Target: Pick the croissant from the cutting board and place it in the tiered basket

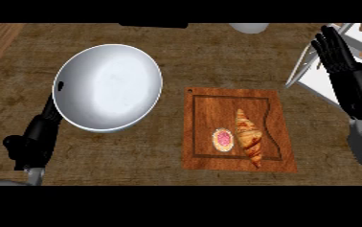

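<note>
A golden-brown croissant (249, 137) lies lengthwise on the right half of a wooden cutting board (205, 125) in the lower middle of the head view. The white tiered basket (311, 73) shows only in part at the right edge, with its white struts and a shelf corner visible. My right hand (341, 70) is open with fingers pointing up, at the right edge in front of the basket, well right of and above the croissant. My left hand (32, 142) sits at the lower left, partly hidden behind the bowl, well away from the board; its fingers appear straight.
A large white bowl (107, 88) sits left of the board. A small round pastry with a pink centre (223, 139) lies on the board just left of the croissant. A white object (249, 27) shows at the top edge. The counter is dark wood.
</note>
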